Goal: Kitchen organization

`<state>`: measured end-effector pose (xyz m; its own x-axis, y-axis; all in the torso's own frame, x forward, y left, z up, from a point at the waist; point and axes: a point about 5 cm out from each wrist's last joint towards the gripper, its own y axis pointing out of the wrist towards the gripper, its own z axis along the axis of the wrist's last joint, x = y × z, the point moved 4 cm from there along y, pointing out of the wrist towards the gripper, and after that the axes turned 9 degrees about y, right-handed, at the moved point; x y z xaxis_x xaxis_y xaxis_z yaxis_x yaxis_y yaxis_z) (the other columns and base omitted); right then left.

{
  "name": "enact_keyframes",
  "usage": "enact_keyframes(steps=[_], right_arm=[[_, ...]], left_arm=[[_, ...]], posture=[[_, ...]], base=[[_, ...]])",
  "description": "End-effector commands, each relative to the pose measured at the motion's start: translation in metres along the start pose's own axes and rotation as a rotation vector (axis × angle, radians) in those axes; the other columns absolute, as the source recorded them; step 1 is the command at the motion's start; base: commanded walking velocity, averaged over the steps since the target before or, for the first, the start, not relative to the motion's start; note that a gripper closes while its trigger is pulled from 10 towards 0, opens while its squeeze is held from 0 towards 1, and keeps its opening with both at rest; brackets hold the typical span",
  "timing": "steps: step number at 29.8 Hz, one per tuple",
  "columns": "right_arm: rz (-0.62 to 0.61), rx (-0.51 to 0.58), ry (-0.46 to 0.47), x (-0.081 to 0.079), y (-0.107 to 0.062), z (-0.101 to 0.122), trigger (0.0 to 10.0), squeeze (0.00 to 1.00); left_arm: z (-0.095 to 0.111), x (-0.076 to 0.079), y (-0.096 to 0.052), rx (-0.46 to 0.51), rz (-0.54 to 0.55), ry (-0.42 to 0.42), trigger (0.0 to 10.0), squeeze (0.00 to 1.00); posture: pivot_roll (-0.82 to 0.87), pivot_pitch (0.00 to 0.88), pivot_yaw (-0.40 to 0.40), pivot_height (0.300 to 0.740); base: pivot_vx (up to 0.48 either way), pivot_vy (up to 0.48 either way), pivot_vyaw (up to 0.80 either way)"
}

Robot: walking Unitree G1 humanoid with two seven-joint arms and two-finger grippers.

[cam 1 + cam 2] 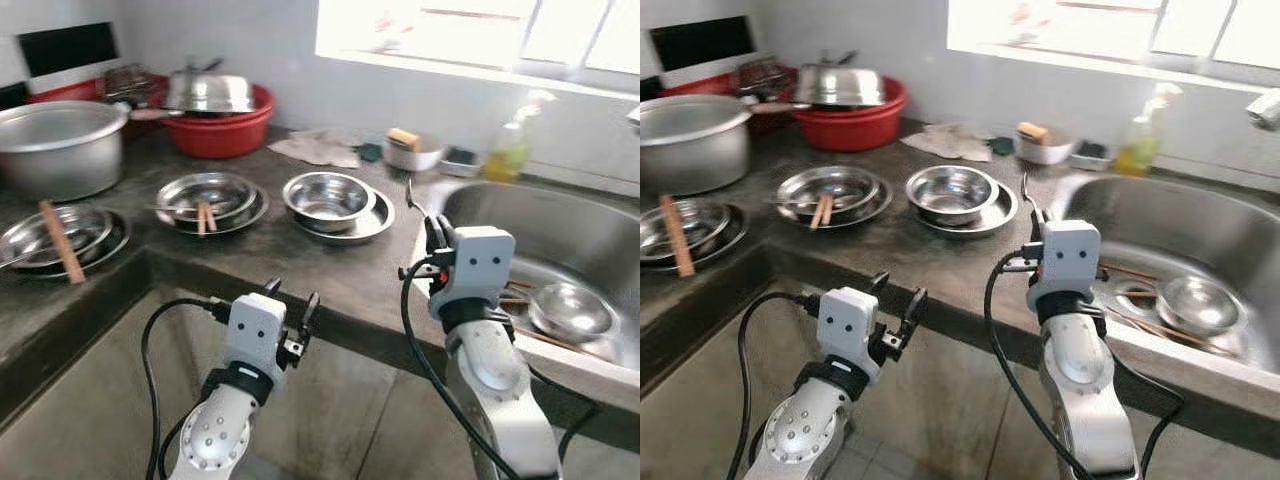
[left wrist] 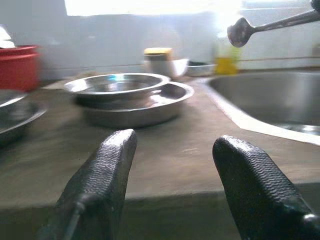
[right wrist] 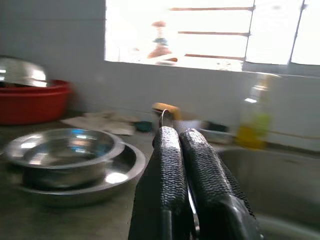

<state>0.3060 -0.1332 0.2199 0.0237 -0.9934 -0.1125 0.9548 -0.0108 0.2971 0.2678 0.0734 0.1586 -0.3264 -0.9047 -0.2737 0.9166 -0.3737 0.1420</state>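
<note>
My right gripper [image 1: 434, 236] hovers over the counter edge beside the sink [image 1: 590, 235], shut on a thin metal spoon [image 2: 240, 31] whose end pokes up past the fingers [image 3: 172, 150]. My left gripper [image 1: 293, 302] is lower, in front of the dark counter's front edge, open with nothing between its fingertips [image 2: 117, 150]. On the counter ahead a steel bowl [image 1: 328, 196] sits in a steel plate. To its left lie stacked steel plates [image 1: 210, 200] with wooden chopsticks across them.
More steel plates [image 1: 60, 235] with a wooden stick lie at the far left, behind them a large pot [image 1: 60, 145] and a red basin [image 1: 225, 125]. The sink holds a small bowl [image 1: 570, 310] and chopsticks. A soap bottle [image 1: 510, 145], sponge dish [image 1: 410, 150] and cloth [image 1: 320, 150] line the wall.
</note>
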Motion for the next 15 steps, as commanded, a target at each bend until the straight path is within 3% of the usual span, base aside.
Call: enact_keyframes(steps=[1, 10, 15], right_arm=[[-0.026, 0.006, -0.018, 0.0057, -0.0006, 0.0032, 10.0, 0.00], [-0.031, 0.011, -0.017, 0.0046, 0.0009, 0.0049, 10.0, 0.00], [-0.031, 0.019, -0.019, 0.0042, 0.0023, 0.0064, 10.0, 0.00]], left_arm=[[0.0014, 0.0041, 0.0011, 0.006, -0.019, -0.011, 10.0, 0.00], [0.0010, 0.0042, 0.0023, 0.008, -0.022, -0.013, 10.0, 0.00], [0.0014, 0.0042, 0.0038, 0.012, -0.025, -0.005, 10.0, 0.00]], posture=[[0.04, 0.011, -0.049, 0.740], [0.04, 0.012, -0.045, 0.740], [0.04, 0.009, -0.043, 0.740]], base=[[0.000, 0.000, -0.79], [0.000, 0.000, -0.79], [0.000, 0.348, -0.79]])
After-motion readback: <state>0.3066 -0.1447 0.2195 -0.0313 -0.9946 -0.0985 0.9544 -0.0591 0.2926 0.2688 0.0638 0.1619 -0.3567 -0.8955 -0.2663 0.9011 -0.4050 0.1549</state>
